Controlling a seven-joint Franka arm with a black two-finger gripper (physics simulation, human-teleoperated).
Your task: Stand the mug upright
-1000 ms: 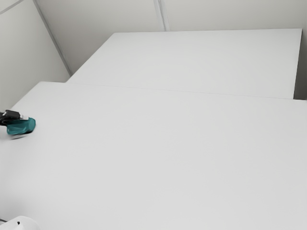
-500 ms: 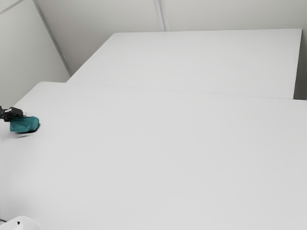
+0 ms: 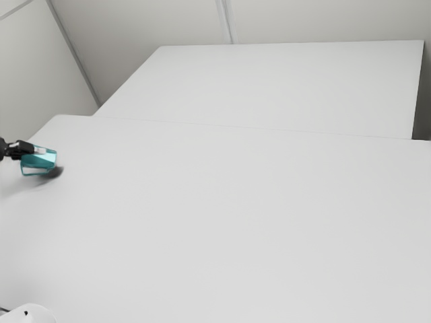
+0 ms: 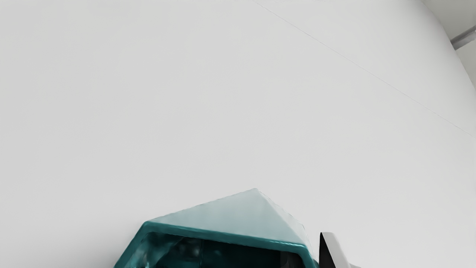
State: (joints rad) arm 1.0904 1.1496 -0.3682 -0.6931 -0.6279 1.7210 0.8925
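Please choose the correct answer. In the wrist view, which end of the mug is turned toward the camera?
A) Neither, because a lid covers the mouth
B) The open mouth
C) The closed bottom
B: the dark teal rim of the mug faces the camera, and its hollow inside can be seen past it.

pale walls (image 3: pixel 323 21), seemingly panelled

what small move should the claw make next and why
I'd probably turn the claw slightly to level the mug before any lowering: it is tilted in the grip, and the dark shadow on the table beside it suggests it is held clear of the surface.
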